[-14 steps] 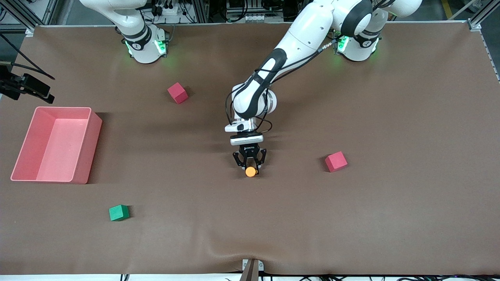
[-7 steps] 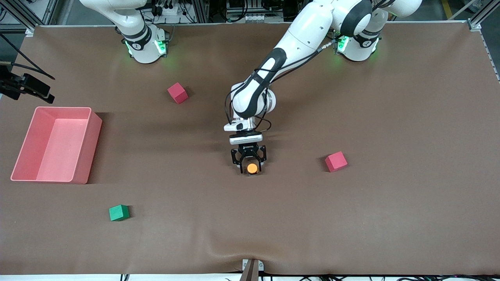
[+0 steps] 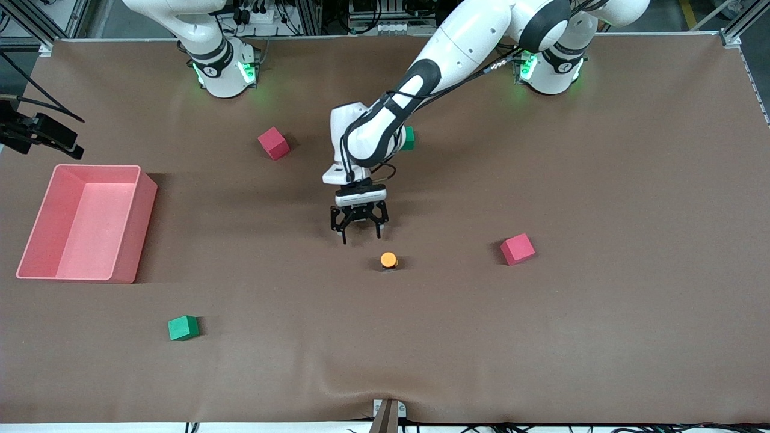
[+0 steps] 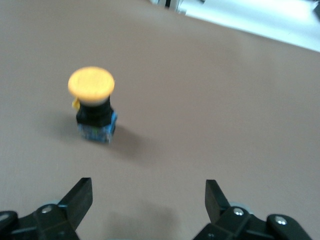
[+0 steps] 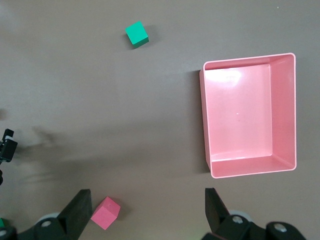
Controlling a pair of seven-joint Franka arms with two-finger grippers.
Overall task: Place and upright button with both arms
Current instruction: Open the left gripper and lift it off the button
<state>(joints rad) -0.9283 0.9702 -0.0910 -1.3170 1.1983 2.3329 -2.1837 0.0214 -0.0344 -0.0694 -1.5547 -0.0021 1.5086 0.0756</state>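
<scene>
The button (image 3: 388,260) stands upright on the brown table, orange cap up, black body and bluish end below. It also shows in the left wrist view (image 4: 92,107). My left gripper (image 3: 360,235) is open and empty. It hangs just above the table beside the button, toward the robots' bases, with nothing between its jaws (image 4: 148,192). My right gripper (image 5: 147,200) is open and empty, high over the right arm's end of the table. It shows at the left edge of the front view, where the right arm's base (image 3: 219,66) shows too.
A pink bin (image 3: 141,228) stands at the right arm's end and shows in the right wrist view (image 5: 205,120). Two red cubes (image 3: 274,143) (image 3: 517,249) and a green cube (image 3: 182,328) lie about. Another green cube (image 3: 409,138) is partly hidden by the left arm.
My left gripper opened and let go of the button, then rose and drew back toward the bases. The button now stands free and upright. The right arm has not moved.
</scene>
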